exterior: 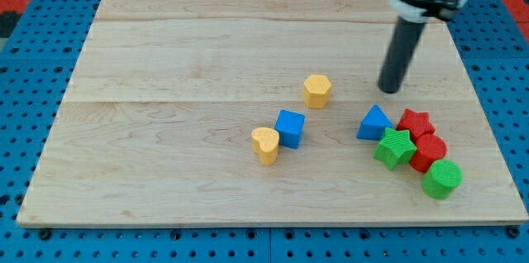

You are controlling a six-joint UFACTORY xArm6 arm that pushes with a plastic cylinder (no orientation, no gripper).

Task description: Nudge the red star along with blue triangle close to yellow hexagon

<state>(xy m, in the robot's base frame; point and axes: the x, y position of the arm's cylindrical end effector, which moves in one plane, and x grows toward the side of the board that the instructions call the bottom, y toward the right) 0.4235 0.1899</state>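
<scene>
The red star [415,121] lies at the view's right, touching the blue triangle [374,122] on its left. The yellow hexagon [316,90] sits near the board's middle, to the upper left of the triangle. My tip [389,90] rests on the board just above the blue triangle and the red star, apart from both, and to the right of the yellow hexagon.
A green star [394,147], a red block [429,151] and a green cylinder [442,179] cluster below the red star. A blue cube [289,127] and a yellow heart [265,144] touch each other left of centre. The wooden board [165,64] ends close to the cluster's right.
</scene>
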